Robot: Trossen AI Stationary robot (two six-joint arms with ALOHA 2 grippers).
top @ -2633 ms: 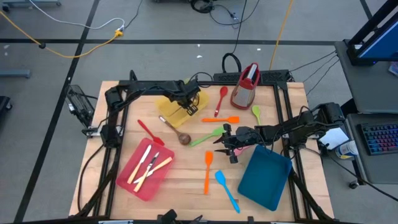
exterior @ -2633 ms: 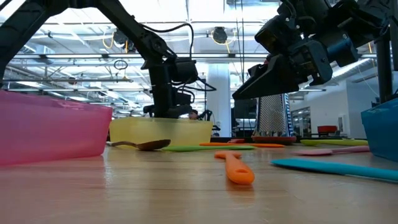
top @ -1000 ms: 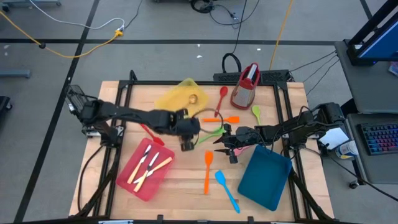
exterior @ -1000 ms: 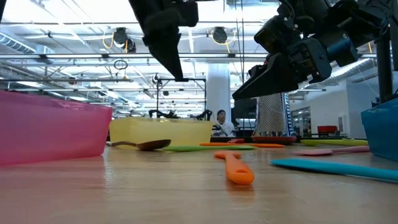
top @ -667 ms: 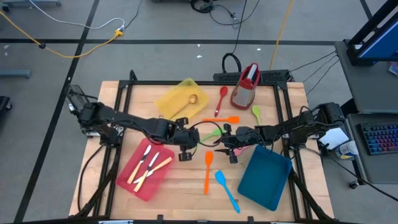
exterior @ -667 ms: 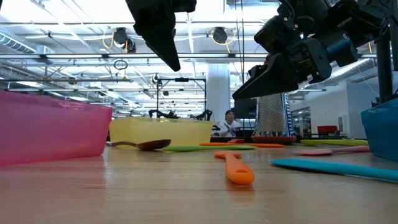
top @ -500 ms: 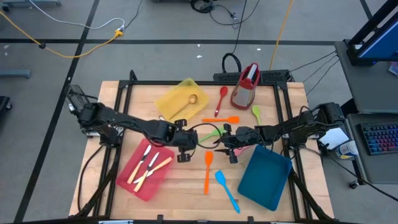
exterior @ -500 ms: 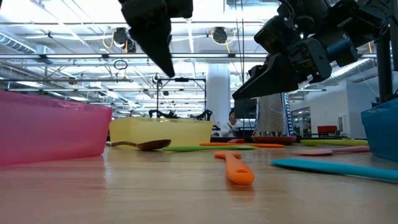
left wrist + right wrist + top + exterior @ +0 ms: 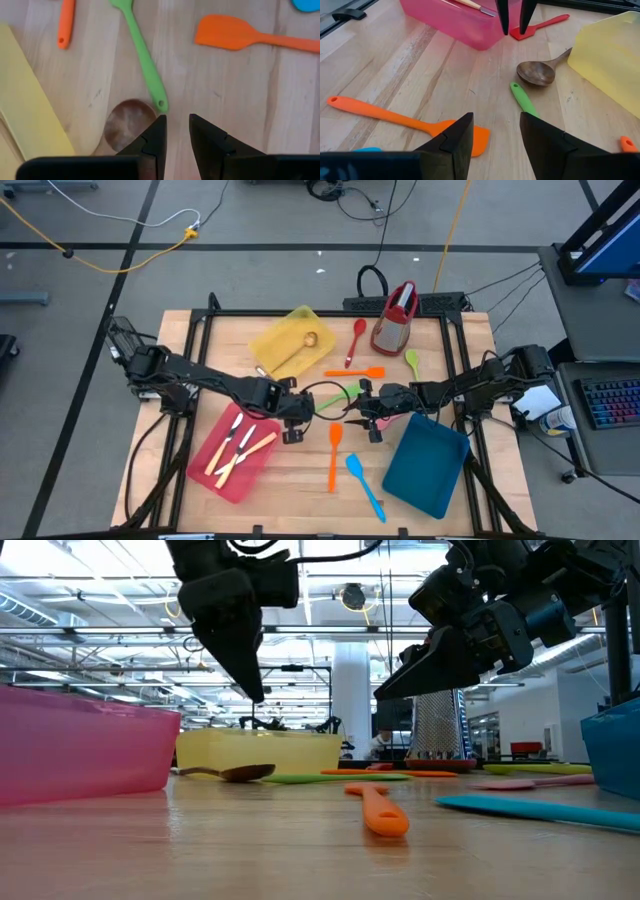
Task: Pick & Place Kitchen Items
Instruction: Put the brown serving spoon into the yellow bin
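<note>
The left end effector [image 9: 291, 426] hangs above the counter [image 9: 300, 480], fingers slightly apart and empty, over the wooden spoon [image 9: 127, 122] beside the green spatula [image 9: 141, 55]. The right end effector [image 9: 362, 415] waits mid-counter, fingers apart, apparently empty. An orange spatula [image 9: 334, 455] lies just beyond.

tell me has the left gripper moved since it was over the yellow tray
Yes. In the high view the left gripper has left the yellow tray at the table's back and now hangs nearer the front, beside the pink-red tray; its fingers are empty.
</note>
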